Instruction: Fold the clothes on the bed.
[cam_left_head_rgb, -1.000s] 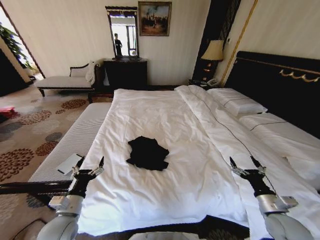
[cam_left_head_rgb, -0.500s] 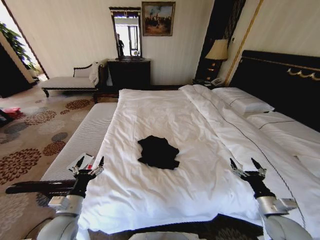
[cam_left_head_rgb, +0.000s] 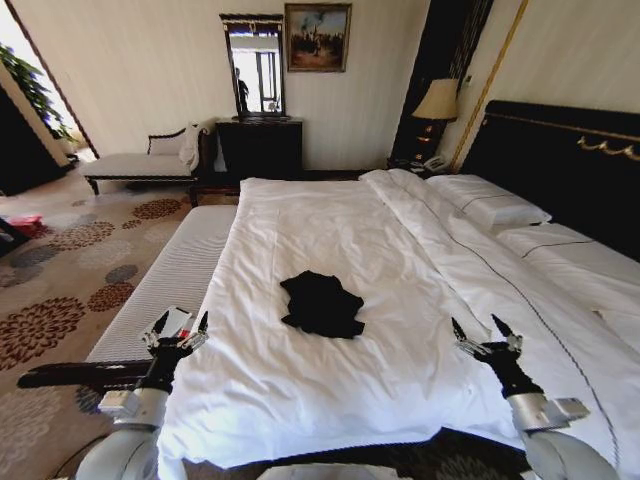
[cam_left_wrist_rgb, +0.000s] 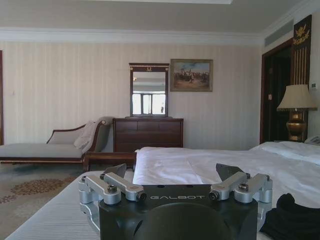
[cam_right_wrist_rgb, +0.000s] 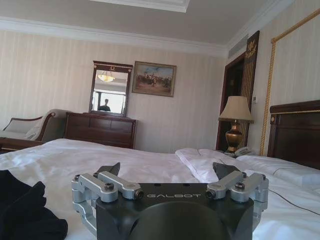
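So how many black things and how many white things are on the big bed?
Black: 1, the crumpled T-shirt.
White: 3, the duvet and two pillows.
Total: 4 on the bed.

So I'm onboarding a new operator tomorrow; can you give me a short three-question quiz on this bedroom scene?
1. True or false: the black T-shirt lies crumpled on the white duvet, untouched by either gripper.
2. What state are the jaws of the left gripper and the right gripper in?
3. Multiple choice: what stands beside the dark headboard? A) a table lamp B) a television C) a wardrobe

Key: 1 true. 2 both open, held low over the near edge of the bed, one on each side of the shirt. 3 A.
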